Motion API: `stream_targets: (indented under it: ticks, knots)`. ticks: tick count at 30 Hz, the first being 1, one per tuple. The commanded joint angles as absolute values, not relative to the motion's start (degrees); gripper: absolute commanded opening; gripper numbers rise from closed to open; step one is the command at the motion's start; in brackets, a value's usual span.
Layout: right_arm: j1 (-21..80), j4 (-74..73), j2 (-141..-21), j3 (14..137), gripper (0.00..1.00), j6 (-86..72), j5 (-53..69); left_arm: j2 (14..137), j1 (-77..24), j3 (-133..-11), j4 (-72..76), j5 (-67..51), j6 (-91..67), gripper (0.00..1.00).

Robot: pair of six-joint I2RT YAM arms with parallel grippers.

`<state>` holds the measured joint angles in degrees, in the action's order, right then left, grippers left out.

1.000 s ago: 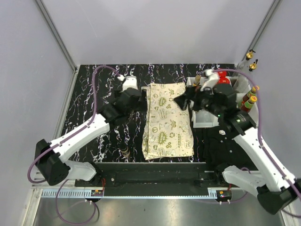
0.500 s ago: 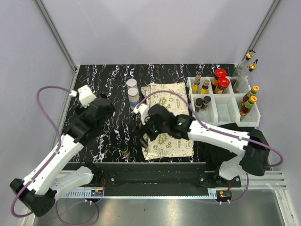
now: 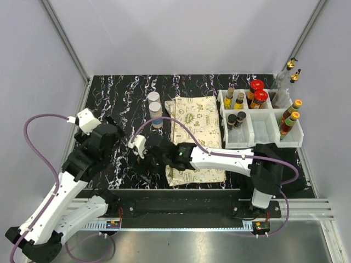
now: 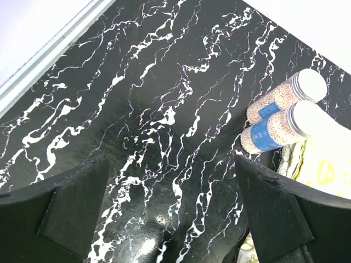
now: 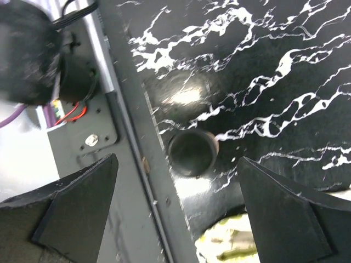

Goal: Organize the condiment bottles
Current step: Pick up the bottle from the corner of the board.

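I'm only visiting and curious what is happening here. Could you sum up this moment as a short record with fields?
Surface: black marbled table
Left gripper: open, over bare table, holding nothing
Right gripper: open, poised over a small dark-capped bottle near the table's front edge
Loose on table: that bottle and two white-capped jars
In the white bins: several bottles, among them two red-capped bottles
Middle of table: cream patterned cloth, the right arm reaching across it

Right wrist view: the dark-capped bottle (image 5: pixel 191 153) is blurred, its body hidden below the cap. The fingers (image 5: pixel 77 208) are cut off by the lower edge. Top view: binned bottles (image 3: pixel 256 86) carry labels too small to read.
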<state>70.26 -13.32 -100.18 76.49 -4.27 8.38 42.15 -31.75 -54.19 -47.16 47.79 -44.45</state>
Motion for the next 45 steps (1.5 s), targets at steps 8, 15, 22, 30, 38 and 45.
stream_targets:
  ticks: [8, 15, 22, 30, 38, 45]
  knots:
    - [70.66, -10.55, -106.43, 81.56, 1.00, -2.99, 3.42, 37.10, -31.46, -55.90, -47.20, 48.23, -36.30, 0.99]
    - [70.75, -11.43, -109.16, 82.62, 0.96, -3.51, 4.04, 36.47, -31.46, -52.04, -46.05, 50.71, -37.09, 0.99]
    - [70.75, -12.22, -108.90, 80.86, 0.78, -4.30, 2.20, 36.83, -31.46, -51.59, -46.23, 51.68, -36.21, 0.99]
    - [70.75, -12.83, -108.02, 79.63, 0.38, -4.48, 2.37, 37.09, -31.46, -51.50, -46.23, 51.68, -36.74, 0.99]
    - [70.84, -13.62, -106.17, 79.80, 0.00, -4.22, -2.36, 37.62, -31.46, -51.50, -46.32, 51.77, -36.91, 0.99]
    - [70.75, -13.54, -101.43, 79.28, 0.00, -3.52, -9.74, 37.70, -31.46, -51.42, -46.23, 51.94, -37.09, 0.99]
